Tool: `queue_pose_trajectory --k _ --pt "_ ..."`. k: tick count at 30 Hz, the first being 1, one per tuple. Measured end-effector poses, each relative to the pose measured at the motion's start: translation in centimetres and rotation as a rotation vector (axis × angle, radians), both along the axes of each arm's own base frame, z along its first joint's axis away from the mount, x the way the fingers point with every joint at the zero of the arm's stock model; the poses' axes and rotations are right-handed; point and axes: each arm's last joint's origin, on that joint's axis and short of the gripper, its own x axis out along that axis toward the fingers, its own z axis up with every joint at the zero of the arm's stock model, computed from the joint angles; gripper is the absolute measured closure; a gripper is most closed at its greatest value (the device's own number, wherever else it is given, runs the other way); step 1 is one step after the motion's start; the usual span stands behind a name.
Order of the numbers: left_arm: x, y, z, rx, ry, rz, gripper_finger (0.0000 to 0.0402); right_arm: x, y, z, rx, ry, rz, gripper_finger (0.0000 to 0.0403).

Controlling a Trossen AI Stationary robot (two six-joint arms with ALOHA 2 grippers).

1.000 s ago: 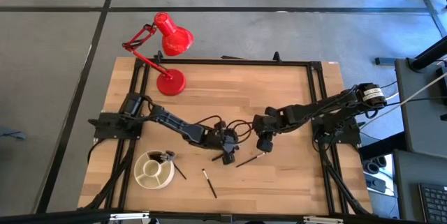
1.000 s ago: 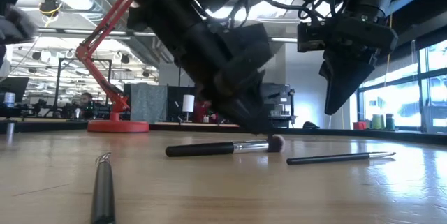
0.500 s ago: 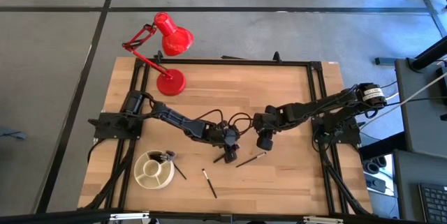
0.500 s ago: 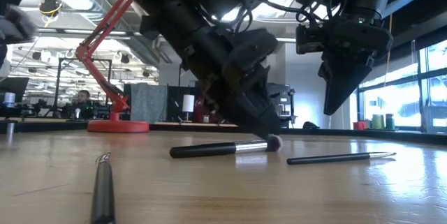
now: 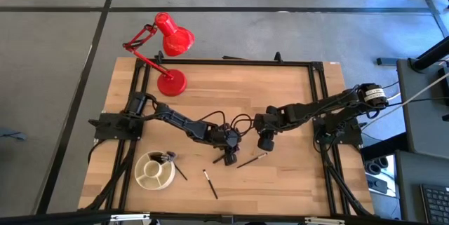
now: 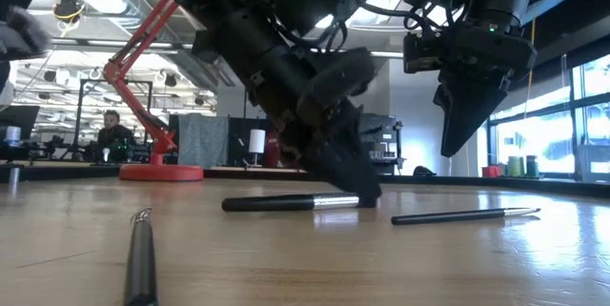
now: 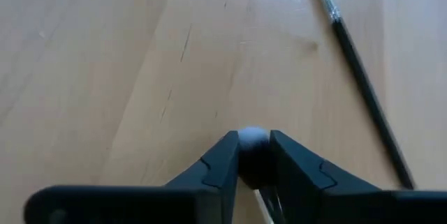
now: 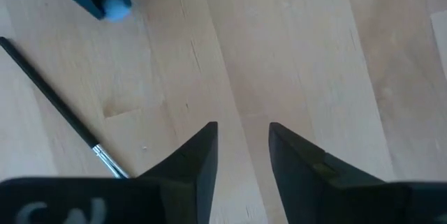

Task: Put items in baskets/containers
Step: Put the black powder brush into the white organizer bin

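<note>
Mid-table, the left hand (image 7: 253, 161) pinches the bristle tip of a makeup brush (image 6: 286, 203) lying flat on the wood; the right hand (image 8: 242, 151) hovers nearby, fingers spread. Brush looks light, stiff, thin; soft bristles likely slip, so the handle grips better. Dish (image 5: 154, 171) sits well apart.
</note>
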Motion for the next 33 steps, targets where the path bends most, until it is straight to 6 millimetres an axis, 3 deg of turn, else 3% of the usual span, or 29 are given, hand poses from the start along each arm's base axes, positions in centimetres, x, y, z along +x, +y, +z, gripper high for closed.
queue_pose_trajectory --k 7,13,18,23,28,33 --pt "-0.2 0.1 0.4 0.028 0.003 -0.01 0.0375 0.2 -0.1 0.1 -0.009 -0.016 0.014 0.0275" --pt "-2.0 -0.3 3.9 0.107 0.046 0.028 0.0393 0.3 -0.2 0.1 -0.045 -0.031 0.005 0.0275" --pt "-6.8 -2.0 9.3 0.265 0.101 0.207 0.0396 0.1 -0.6 -0.3 -0.164 -0.033 -0.032 0.0275" --pt "-13.3 -4.9 14.4 0.45 -0.054 0.448 0.0394 -0.1 -0.8 -1.3 -0.219 -0.074 -0.055 0.0275" --pt "-18.4 -7.5 15.6 0.606 -0.206 0.492 0.0396 -0.4 -1.0 -2.5 -0.201 -0.108 -0.057 0.0275" --pt "-21.5 -9.1 15.5 0.649 -0.221 0.422 0.0395 -1.1 -1.3 -3.4 -0.204 -0.076 -0.065 0.0275"
